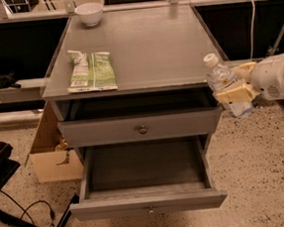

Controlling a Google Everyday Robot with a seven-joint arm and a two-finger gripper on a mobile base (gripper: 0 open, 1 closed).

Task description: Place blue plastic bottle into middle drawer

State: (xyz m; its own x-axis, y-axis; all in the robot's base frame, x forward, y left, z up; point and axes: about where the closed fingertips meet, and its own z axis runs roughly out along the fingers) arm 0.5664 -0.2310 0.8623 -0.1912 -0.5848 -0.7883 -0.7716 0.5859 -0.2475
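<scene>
Clerk: Item one, the gripper (230,85). Location?

Checker: Outside the right edge of the desk (150,40), just beyond the front right corner, at about desk-top height. The jaws were closed on the blue plastic bottle (220,77), with one cream finger (235,96) across its middle. The hold looked firm.

Clerk: Item two, the bottle's attitude?

Checker: Tilted, white cap toward the desk's right edge, base angled away and down. It was held in the air, touching neither desk nor drawer.

Clerk: Item three, the middle drawer (144,167)?

Checker: Standing well out past the front edge, nothing seen inside. The front above it stood slightly out too.

Clerk: Other entries?

Checker: Green snack bag (91,70) near the front left corner of the top. White bowl (89,13) at the back edge, left of centre. Cardboard box (54,158) on the floor by the desk's left side.

Clerk: Step in hand?

Checker: Judged as transport. The bottle was grasped but not yet over the drawer, so placement was outstanding.

Clerk: Requirement for the next move?

Checker: Probably a shift leftward round the front right corner and downward, passing forward of the upper front, until the bottle hung over the open cavity. Only then a release. Given the tilt, it would likely land on its side and might roll.
</scene>
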